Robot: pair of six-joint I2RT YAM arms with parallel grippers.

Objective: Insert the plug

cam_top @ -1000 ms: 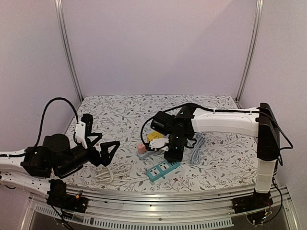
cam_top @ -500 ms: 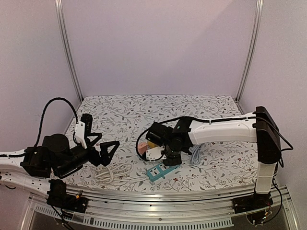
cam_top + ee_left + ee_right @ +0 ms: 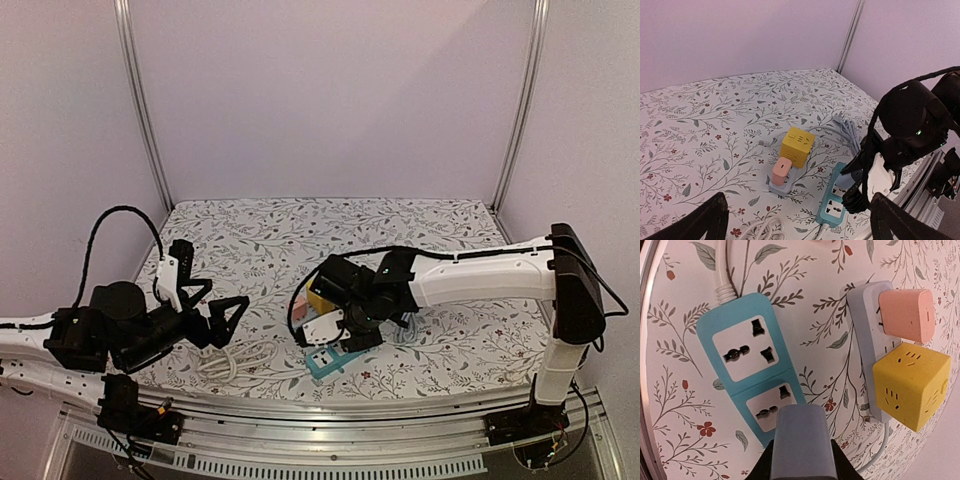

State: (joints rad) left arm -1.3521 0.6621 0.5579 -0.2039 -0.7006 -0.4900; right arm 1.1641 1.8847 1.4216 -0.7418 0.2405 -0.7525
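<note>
Right wrist: right fingers (image 3: pixel 763 469) clamp grey plug (image 3: pixel 801 442) above blue strip (image 3: pixel 750 370); left fingers (image 3: pixel 695 225) splayed.

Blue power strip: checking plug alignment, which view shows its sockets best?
Right wrist: blue power strip close, both sockets face-on. Top view: partly hidden under the right arm. Left wrist: small, oblique, partly blocked.

Top camera: high at near edge, overlooking whole worktop (image 3: pixel 250 230). Left wrist: low, oblique, mid-distance. Right wrist: close, straight down. All share teal power strip (image 3: pixel 751 371).
</note>
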